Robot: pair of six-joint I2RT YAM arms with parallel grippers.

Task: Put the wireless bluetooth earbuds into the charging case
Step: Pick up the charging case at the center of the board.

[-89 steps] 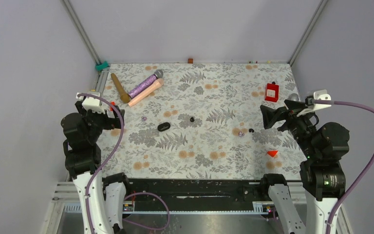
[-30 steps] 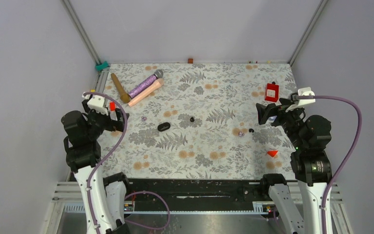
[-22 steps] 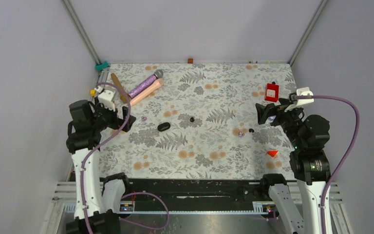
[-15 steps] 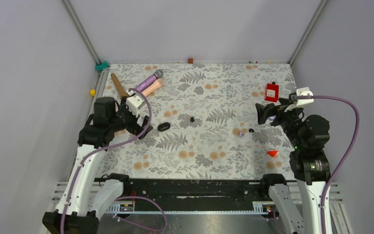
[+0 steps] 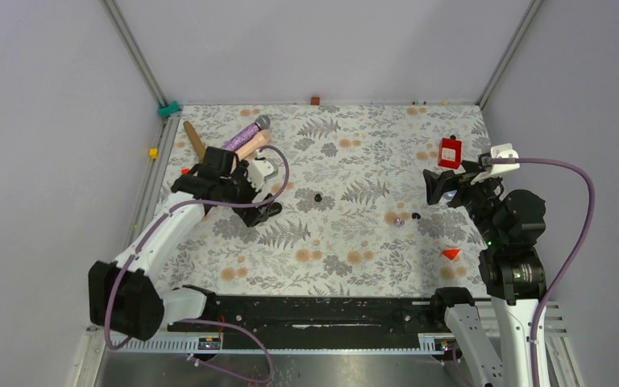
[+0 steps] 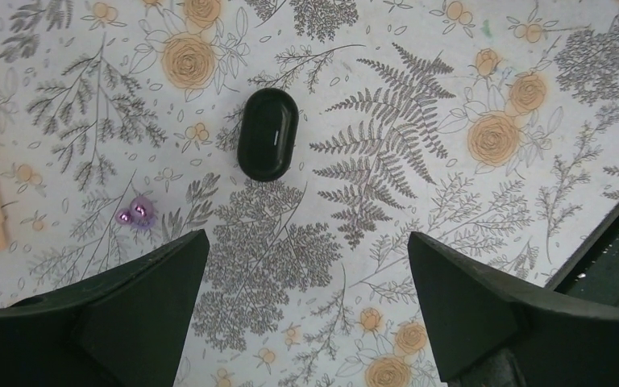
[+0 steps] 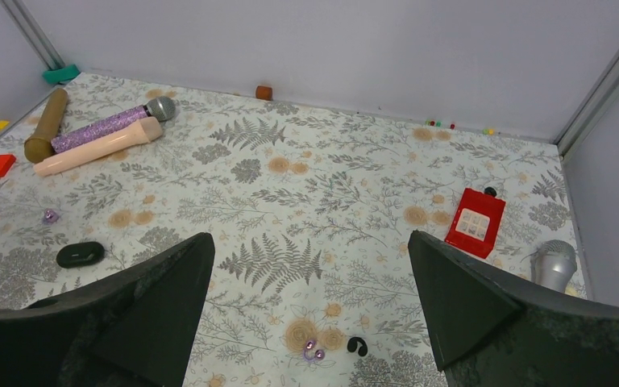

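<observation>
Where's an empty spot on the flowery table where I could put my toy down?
Biggest bare patch: the near middle of the table, between the charging case and the red triangle. Also the far middle, between the microphones and the red box. Crowded: around the case, where the left gripper hovers.

A glossy black oval charging case [image 6: 267, 133] is seen lying flat, closed. A purple earbud pair [image 6: 133, 214] is found near it. Well apart, a second purple pair [image 7: 313, 350] is set just beside a black earbud [image 7: 357, 346]. A lone black earbud [image 5: 317, 197] is placed between the groups.
</observation>
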